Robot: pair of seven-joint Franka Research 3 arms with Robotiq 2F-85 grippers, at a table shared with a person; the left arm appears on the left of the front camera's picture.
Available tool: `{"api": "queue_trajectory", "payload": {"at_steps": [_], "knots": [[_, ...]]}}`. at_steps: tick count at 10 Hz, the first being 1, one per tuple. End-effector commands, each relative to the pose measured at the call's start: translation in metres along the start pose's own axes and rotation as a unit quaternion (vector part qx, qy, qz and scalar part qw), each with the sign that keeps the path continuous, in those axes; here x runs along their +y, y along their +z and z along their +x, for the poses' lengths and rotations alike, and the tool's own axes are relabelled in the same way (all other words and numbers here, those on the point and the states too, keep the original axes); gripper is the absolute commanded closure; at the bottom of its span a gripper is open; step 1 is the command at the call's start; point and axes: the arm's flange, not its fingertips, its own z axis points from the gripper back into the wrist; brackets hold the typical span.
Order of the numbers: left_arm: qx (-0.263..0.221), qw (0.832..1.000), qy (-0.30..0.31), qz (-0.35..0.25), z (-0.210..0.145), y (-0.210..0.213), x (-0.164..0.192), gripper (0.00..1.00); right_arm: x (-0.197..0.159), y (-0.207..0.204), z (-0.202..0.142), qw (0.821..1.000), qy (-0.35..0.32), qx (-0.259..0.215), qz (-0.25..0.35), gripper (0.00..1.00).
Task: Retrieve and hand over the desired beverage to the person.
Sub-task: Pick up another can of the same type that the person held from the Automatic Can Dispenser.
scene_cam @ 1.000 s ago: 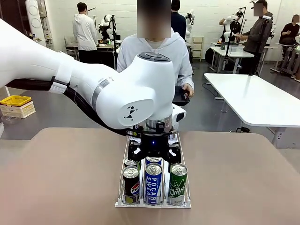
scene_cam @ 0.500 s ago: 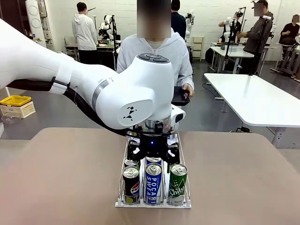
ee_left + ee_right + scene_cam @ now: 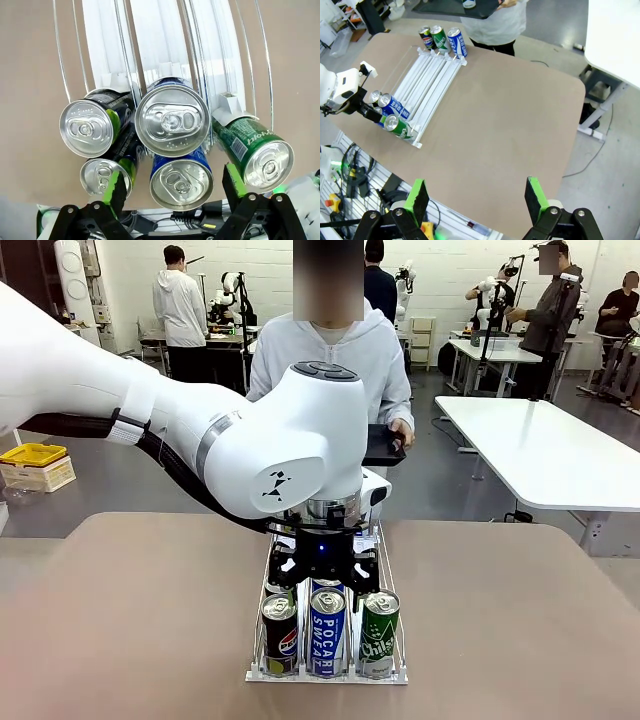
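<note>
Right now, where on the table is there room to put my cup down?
The brown table is bare on both sides of the can rack. It is crowded at the rack's near end, where the left end effector hangs over the cans.

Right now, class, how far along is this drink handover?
Done: the left gripper sits open above the blue can in the rack. In hand: nothing; in the left wrist view its pads flank the blue cans without gripping. Left: grasp, lift, pass to the person. The right gripper hangs open, high above the table.
</note>
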Motion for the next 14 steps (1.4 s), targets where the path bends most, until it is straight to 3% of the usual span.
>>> {"api": "queue_trajectory", "payload": {"at_steps": [1,2,3,4,5,7,8,9,11,14], "knots": [[0.0,1.0,-0.01,-0.006,0.0,0.001,0.002,0.0,-0.001,-0.001,0.001,1.0,-0.003,-0.001,-0.003,0.0],[-0.003,1.0,-0.017,-0.013,0.0,0.001,0.003,0.1,-0.001,-0.001,0.001,1.0,-0.003,-0.001,-0.003,0.0],[0.0,1.0,-0.021,-0.012,-0.001,0.001,0.003,0.6,-0.001,-0.001,0.001,1.0,-0.003,-0.001,-0.003,0.0],[0.004,1.0,-0.02,-0.011,0.0,0.001,0.003,0.69,-0.001,-0.001,0.001,1.0,-0.003,-0.001,-0.003,0.0],[0.009,1.0,-0.015,-0.01,0.0,0.002,0.003,1.0,-0.001,-0.001,0.001,1.0,-0.003,-0.001,-0.003,0.0],[0.013,1.0,-0.011,-0.01,0.0,0.003,0.003,1.0,-0.001,-0.001,0.001,1.0,-0.003,-0.001,-0.003,0.0],[0.013,1.0,-0.011,-0.01,0.001,0.003,0.004,0.94,-0.001,-0.001,0.001,1.0,-0.003,-0.001,-0.003,0.0],[0.014,1.0,-0.01,-0.009,0.001,0.003,0.003,1.0,-0.001,-0.001,0.001,1.0,-0.003,-0.001,-0.003,0.0],[0.014,1.0,-0.01,-0.008,0.003,0.005,0.003,1.0,-0.001,-0.001,0.001,1.0,-0.003,-0.001,-0.003,0.0],[0.022,1.0,-0.018,0.012,0.01,0.069,0.003,1.0,-0.001,-0.001,0.001,1.0,-0.003,-0.001,-0.003,0.0]]}}
